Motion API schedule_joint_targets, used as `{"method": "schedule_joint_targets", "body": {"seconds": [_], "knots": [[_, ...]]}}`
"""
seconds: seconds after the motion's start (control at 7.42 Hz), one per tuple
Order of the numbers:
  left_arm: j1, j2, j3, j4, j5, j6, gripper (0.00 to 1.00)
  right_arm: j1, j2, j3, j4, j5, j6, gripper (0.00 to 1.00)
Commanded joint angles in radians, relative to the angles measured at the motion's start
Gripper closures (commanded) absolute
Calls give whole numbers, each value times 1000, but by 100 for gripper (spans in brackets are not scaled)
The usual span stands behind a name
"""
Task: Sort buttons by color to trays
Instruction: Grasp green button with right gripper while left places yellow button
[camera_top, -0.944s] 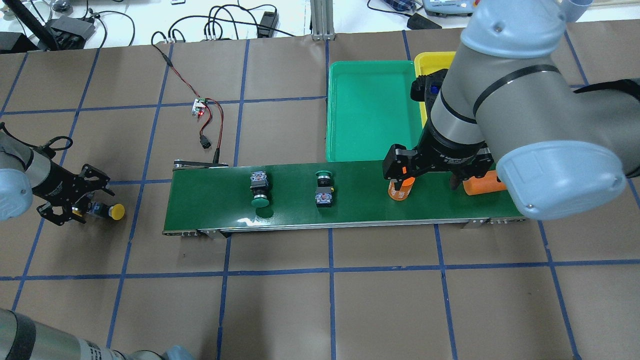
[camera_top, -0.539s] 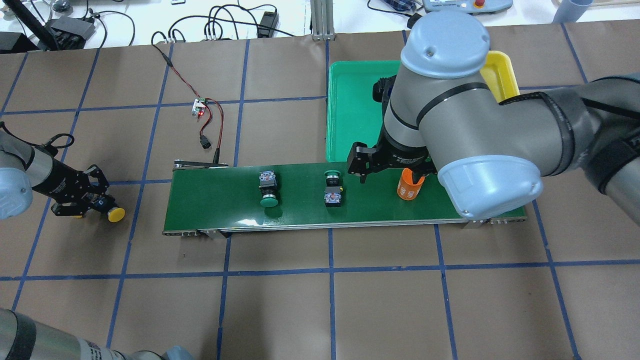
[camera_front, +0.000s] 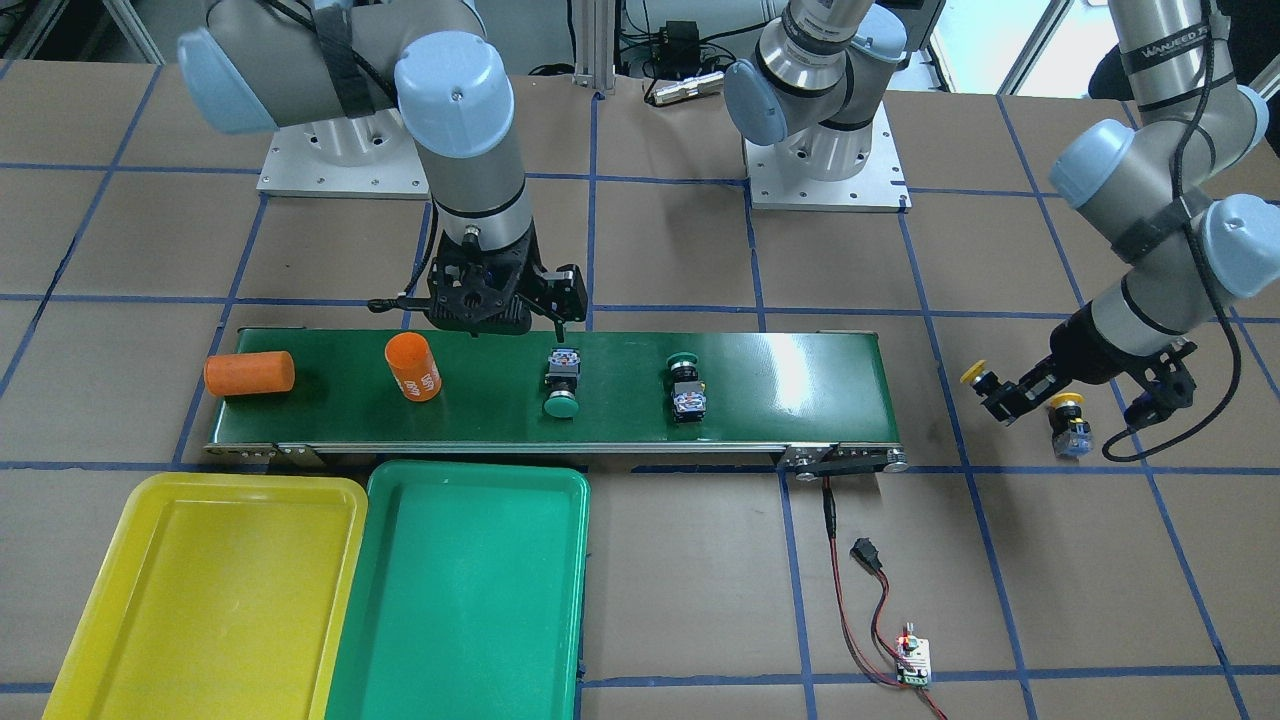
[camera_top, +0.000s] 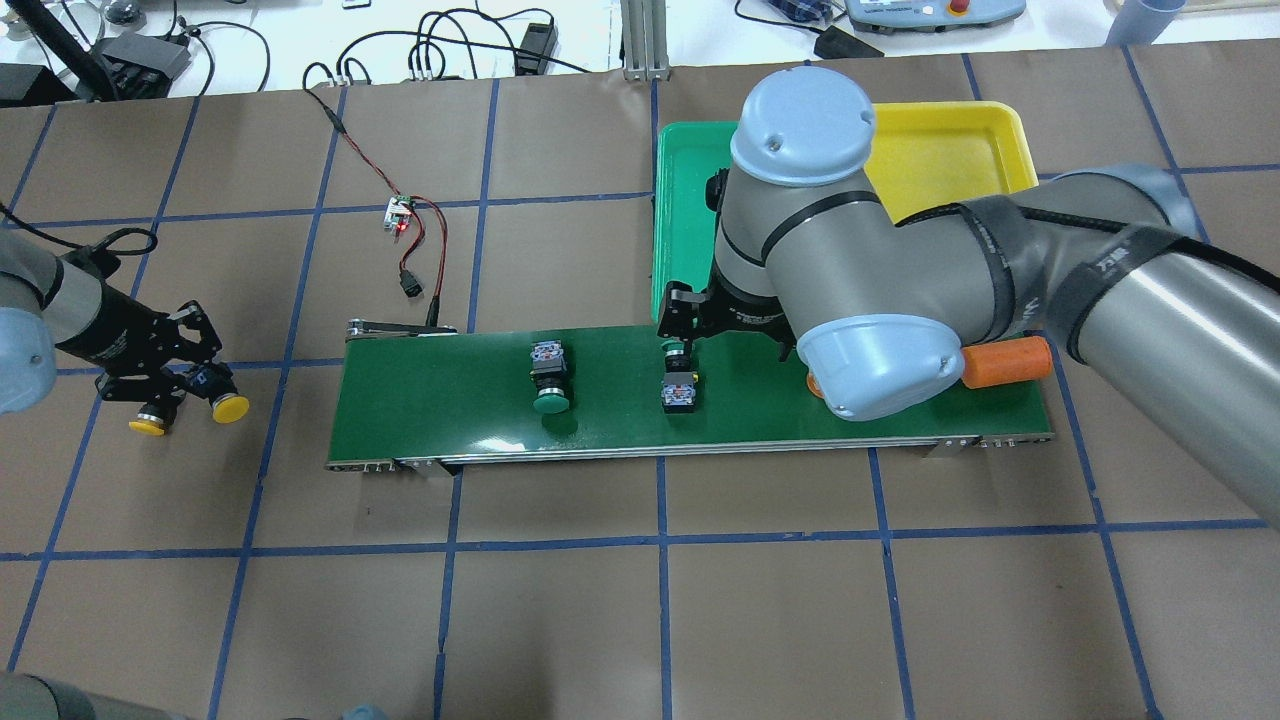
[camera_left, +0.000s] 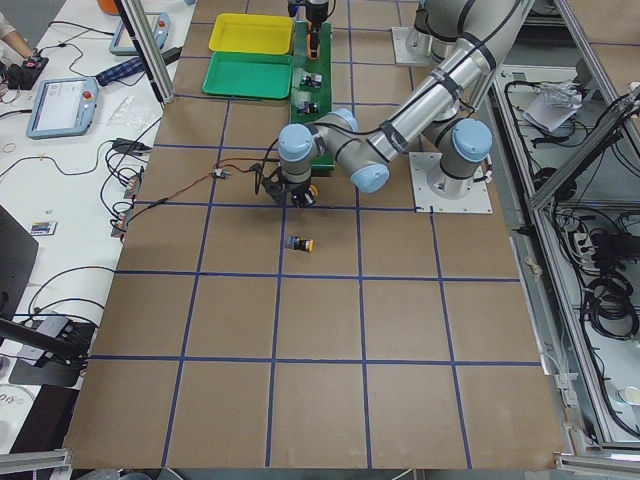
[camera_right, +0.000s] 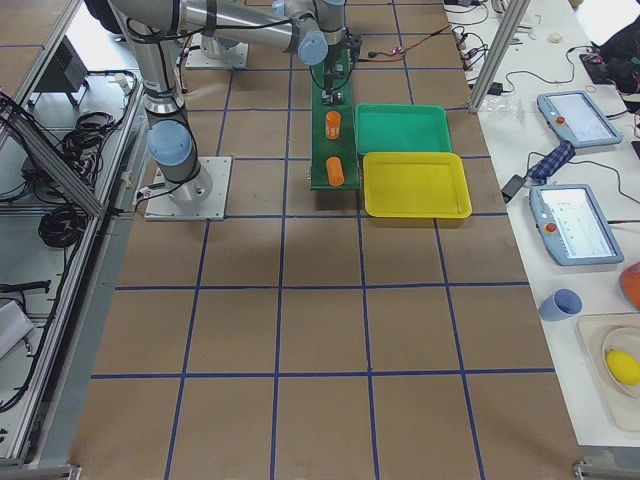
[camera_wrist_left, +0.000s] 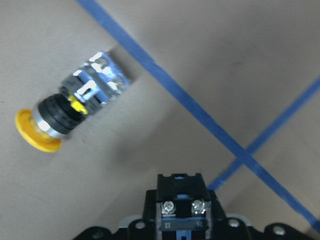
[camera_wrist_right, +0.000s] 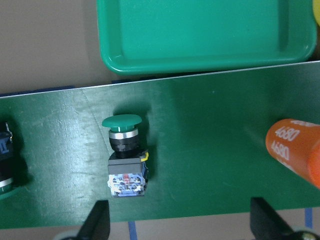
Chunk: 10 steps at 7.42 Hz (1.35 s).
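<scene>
"How far along was the sorting?"

"Hardly begun, by my reading. The yellow tray (camera_front: 200, 600) and the green tray (camera_front: 470, 600) both lay bare. They sat side by side on the counter (camera_front: 1100, 560), along the belt (camera_front: 800, 360) at its end on the robot's right."

"And the green ones?"

"Both were on the belt, near its middle. The first green button (camera_front: 562, 385) pointed its cap toward the trays, and the other green button (camera_front: 686, 390) pointed its cap away. The right hand (camera_wrist_right: 182, 227) hung over the first with fingers spread wide, gripping nothing."

"The yellow pair?"

"Those were off the belt, past its other end. The left hand (camera_front: 1003, 398) was clenched on one yellow button (camera_front: 974, 374) by its body, with the cap sticking out. The second yellow button (camera_front: 1068, 425) lay on its side on the counter near that hand."

"So what was left?"

"All four, I'd say. One yellow was gripped but far from its tray, and the green under the released hand was not yet taken. The lying orange tube (camera_front: 250, 372) and the standing orange tube (camera_front: 415, 367) on the belt belonged in neither tray."
</scene>
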<state>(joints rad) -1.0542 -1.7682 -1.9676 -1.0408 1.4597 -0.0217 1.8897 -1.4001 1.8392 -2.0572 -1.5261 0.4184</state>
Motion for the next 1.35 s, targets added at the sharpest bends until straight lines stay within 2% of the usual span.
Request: {"method": "schedule_joint_targets", "body": {"seconds": [0.0,0.27,0.4,0.54,0.67,0.81,0.94,1.08,1.21], "knots": [[-218,82,-4,-68,16,185,100,16,65,0,-49,-2,16,0],[-347,70,-2,-84,16,326,100,17,111,-2,-78,-2,14,0],[-384,58,-1,-76,21,470,100,16,127,-2,-84,-3,13,0],[-388,47,-7,-73,21,562,100,16,142,-2,-87,-5,13,6],[-389,49,-8,-70,21,569,100,11,159,-3,-90,-5,13,25],[-389,36,-4,-64,21,554,100,8,161,-3,-93,-5,10,52],[-389,21,-1,-58,21,504,100,3,156,-6,-93,-8,-1,94],[-389,9,-2,-54,21,400,100,-1,150,-6,-87,-9,-3,100],[-389,0,2,-57,22,343,100,-6,145,-15,-92,-9,-1,100]]}}
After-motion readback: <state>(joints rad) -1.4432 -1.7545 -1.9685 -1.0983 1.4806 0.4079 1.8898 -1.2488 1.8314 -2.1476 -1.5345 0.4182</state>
